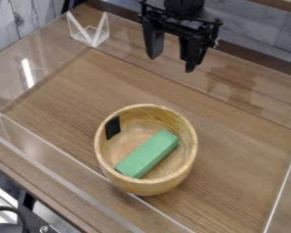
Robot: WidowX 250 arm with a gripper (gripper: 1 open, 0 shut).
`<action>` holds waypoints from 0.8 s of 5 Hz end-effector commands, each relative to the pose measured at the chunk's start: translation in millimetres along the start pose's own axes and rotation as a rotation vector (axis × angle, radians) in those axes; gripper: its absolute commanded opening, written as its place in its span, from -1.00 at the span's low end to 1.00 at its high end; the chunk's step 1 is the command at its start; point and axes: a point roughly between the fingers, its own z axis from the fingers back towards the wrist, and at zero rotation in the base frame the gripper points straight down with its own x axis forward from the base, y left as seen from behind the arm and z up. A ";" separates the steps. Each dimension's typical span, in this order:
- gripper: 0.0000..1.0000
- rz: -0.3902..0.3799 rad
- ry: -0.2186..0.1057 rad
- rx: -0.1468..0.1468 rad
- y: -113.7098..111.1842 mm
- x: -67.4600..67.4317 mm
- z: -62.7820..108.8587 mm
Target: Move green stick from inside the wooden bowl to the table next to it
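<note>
Nothing done yet, by the look of it. Green stick [149, 154] lying inside the wooden bowl [124, 177], lower centre. Gripper [175, 56] at upper centre, jaws apart and empty, well above the table [233, 109]. Reaching, grasping, placing all left.

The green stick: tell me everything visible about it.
The green stick is a bright green, elongated rectangular block with flat faces and a smooth, matte look. It lies inside the wooden bowl, resting diagonally on the bowl's floor, one end toward the front left wall, the other toward the right. Nothing grips it; a small black tag sits apart on the inner wall.
</note>
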 end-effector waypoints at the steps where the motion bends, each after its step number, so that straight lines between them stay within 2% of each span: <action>1: 1.00 -0.023 0.090 -0.001 0.2 -15.9 -28.2; 2: 1.00 -0.078 0.162 -0.015 -2.2 -40.2 -53.5; 3: 1.00 -0.157 0.179 -0.018 -3.4 -58.4 -71.4; 4: 1.00 -0.175 0.149 -0.010 -3.4 -62.0 -77.7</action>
